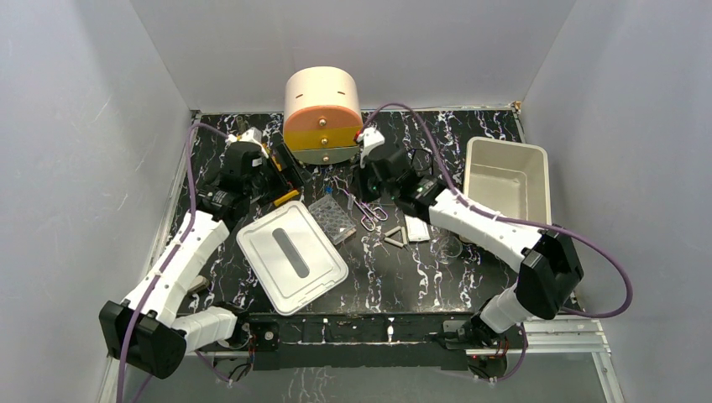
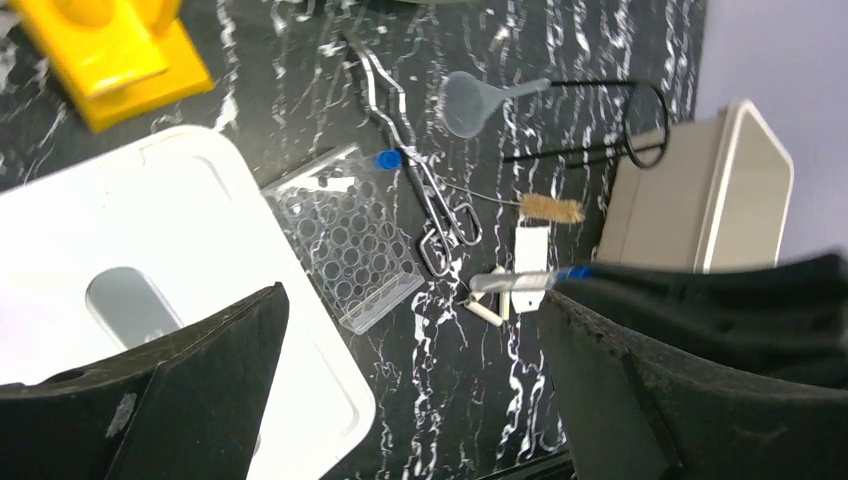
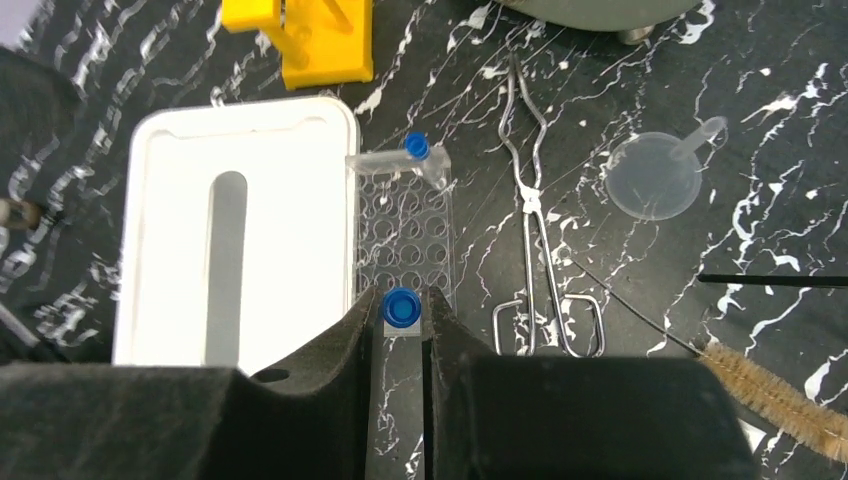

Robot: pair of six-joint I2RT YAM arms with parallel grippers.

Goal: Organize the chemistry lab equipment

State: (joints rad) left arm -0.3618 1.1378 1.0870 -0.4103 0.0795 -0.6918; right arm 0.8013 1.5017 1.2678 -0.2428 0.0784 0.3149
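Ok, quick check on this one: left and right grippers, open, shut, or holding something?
Left gripper: open, nothing between the fingers.
Right gripper: closed on a blue-capped tube.

Right wrist view: only the cap of the blue-capped tube (image 3: 402, 305) shows, body hidden behind the cap. Top edge clips the yellow rack (image 3: 300, 45). Right edge cuts the brush (image 3: 775, 395) and leaves one thin bar of the black wire tripod stand. Near end of the white lid (image 3: 240, 230) hidden behind the fingers. Left wrist view: lower part of the white bin (image 2: 700, 190) sits behind the right gripper, finger edge blurred. Top view: both sets of jaws tucked under the wrist housings, can't read them; bits beside the well plate (image 1: 333, 218) too small to tell.
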